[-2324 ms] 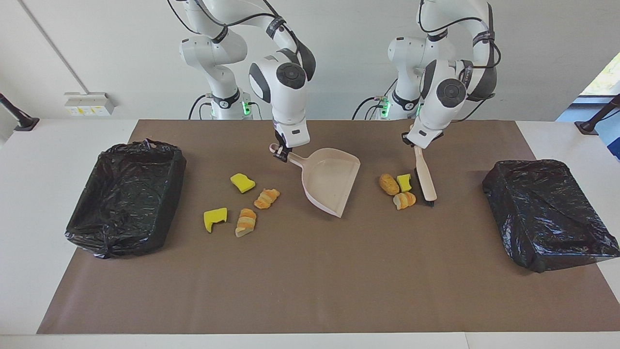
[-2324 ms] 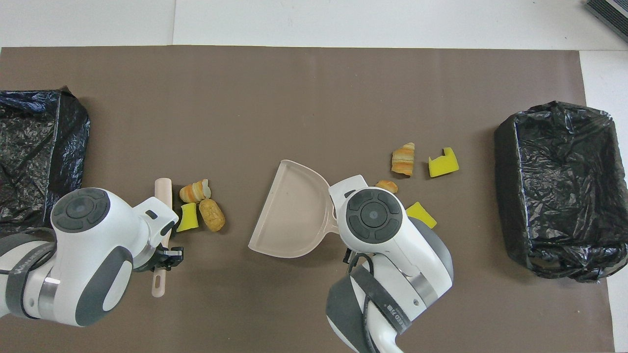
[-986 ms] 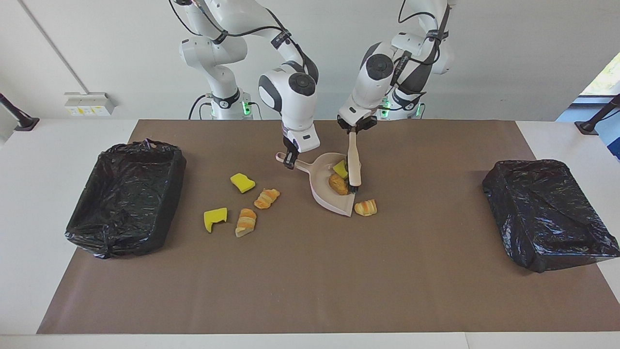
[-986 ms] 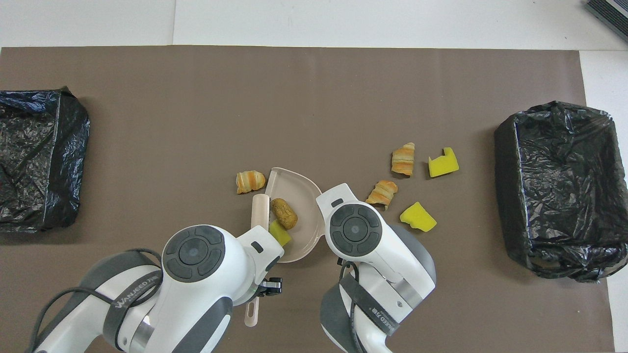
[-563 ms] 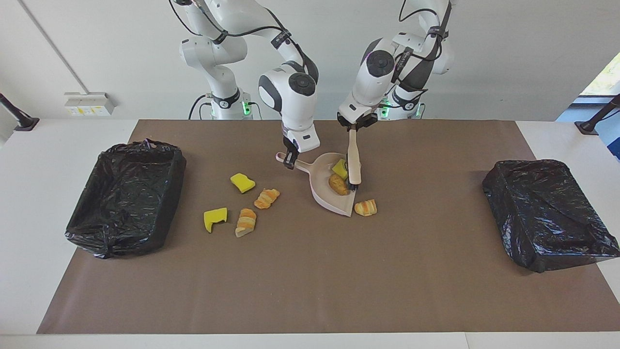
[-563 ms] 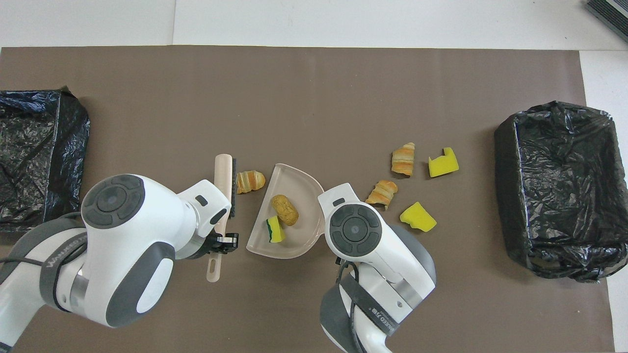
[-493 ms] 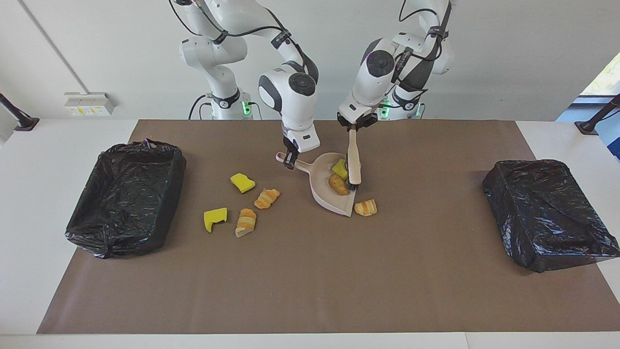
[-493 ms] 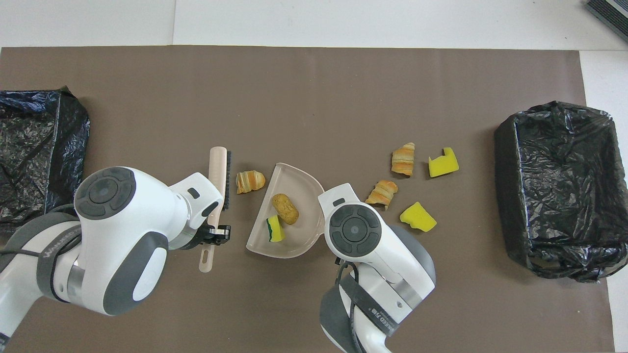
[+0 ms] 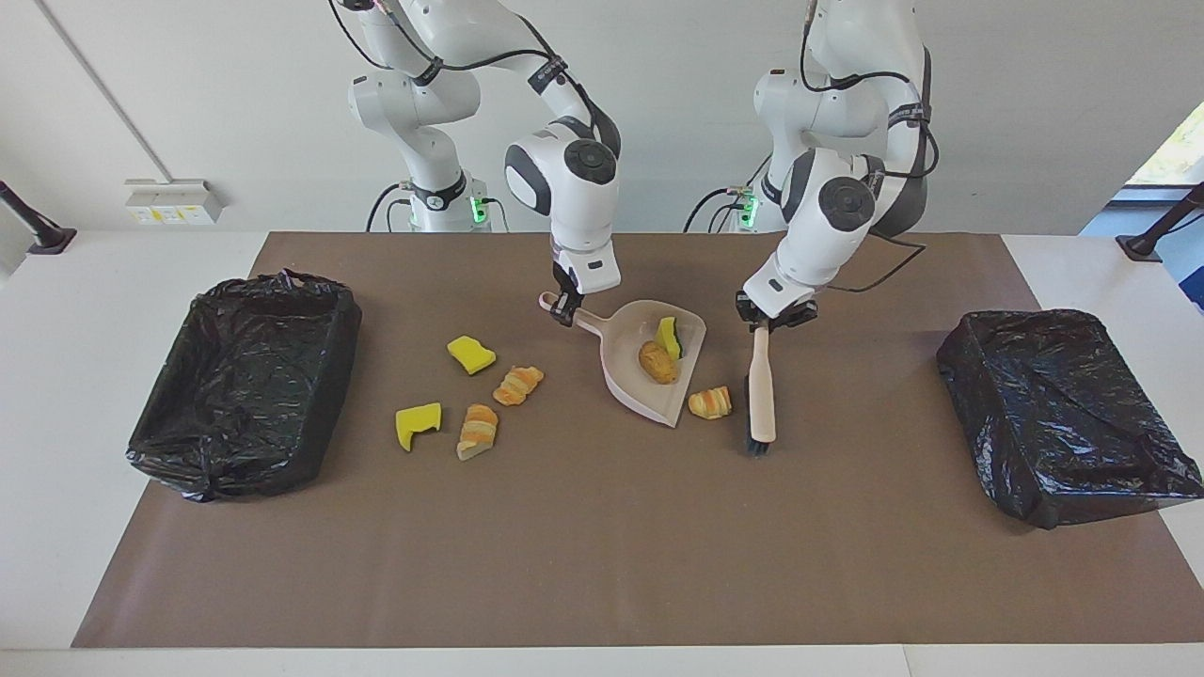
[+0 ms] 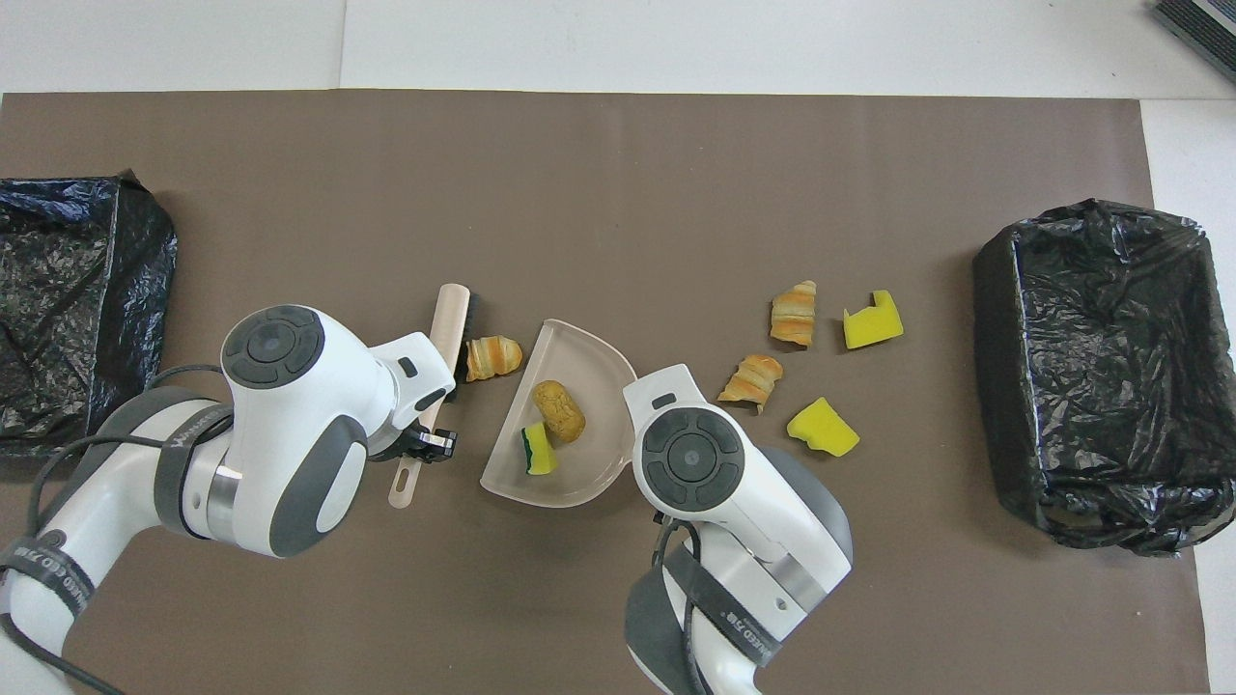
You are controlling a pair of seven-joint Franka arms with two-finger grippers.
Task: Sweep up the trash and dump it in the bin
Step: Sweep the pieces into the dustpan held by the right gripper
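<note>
Right gripper [image 9: 565, 313] is clamped on the handle of the pink dustpan [image 9: 628, 380], which holds the brown bread roll [image 9: 657, 362] and a yellow-green sponge chunk [image 9: 670, 337]. Just beside the dustpan's open edge lies one striped croissant piece [image 9: 710, 402]. Left gripper [image 9: 773, 321] grips the brush [image 9: 760, 395], beside that piece.

Looked down from high across the wide brown table mat [image 9: 602, 564], facing both white robot arms. Looked steeply down from above the robots' end, turned half around. Shared the mat, pale pink plastic dustpan [image 9: 628, 371] [image 10: 599, 463], and crinkled black bag-lined bins [image 9: 245, 376] [image 10: 1091, 376].
</note>
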